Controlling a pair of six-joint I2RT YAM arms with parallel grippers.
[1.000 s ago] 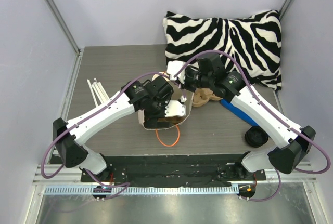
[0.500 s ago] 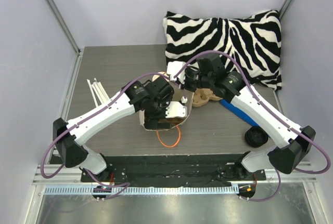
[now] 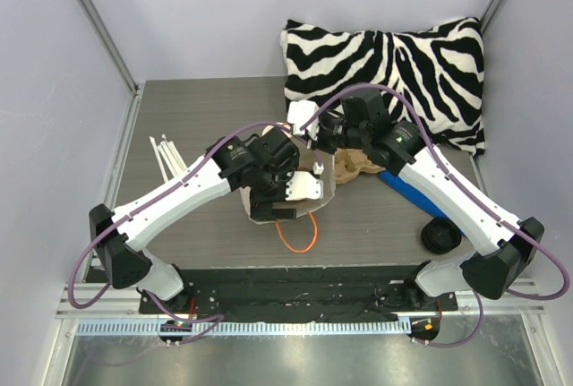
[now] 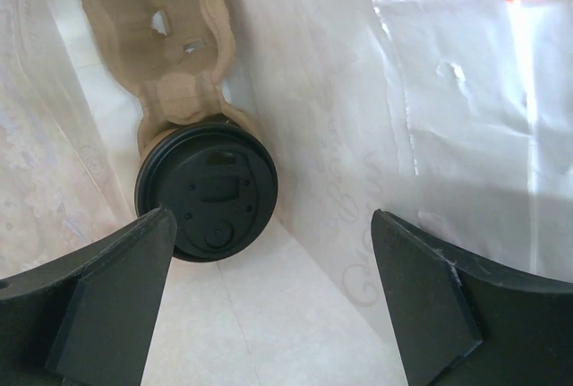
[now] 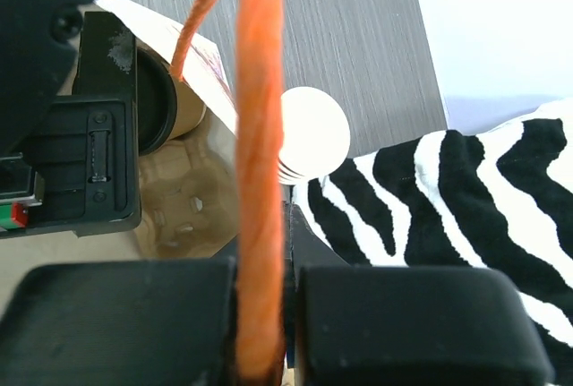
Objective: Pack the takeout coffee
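The takeout coffee [image 4: 206, 191], a cup with a round black lid, sits in a brown pulp carrier [image 4: 161, 28] deep inside the white paper bag [image 4: 448, 135]. My left gripper [image 4: 269, 252] is inside the bag, open. Its jaws stand wide and empty, and the lid lies just beyond the left fingertip. From above, the left gripper [image 3: 285, 191] fills the mouth of the bag [image 3: 313, 191]. My right gripper [image 5: 291, 278] is shut on the bag's orange handle [image 5: 260, 180], holding it up at the bag's far side [image 3: 315, 140].
A second orange handle [image 3: 295, 234] loops on the table in front of the bag. A stack of cream cups [image 3: 300, 115], spare carriers [image 3: 358, 167] and a zebra pillow [image 3: 394, 64] lie behind. Black lids [image 3: 440, 235] sit right, white sticks [image 3: 168, 158] left.
My right gripper has drawn the orange handle slightly back and up, so the bag stands a little taller. The left gripper has shifted slightly inside the bag.
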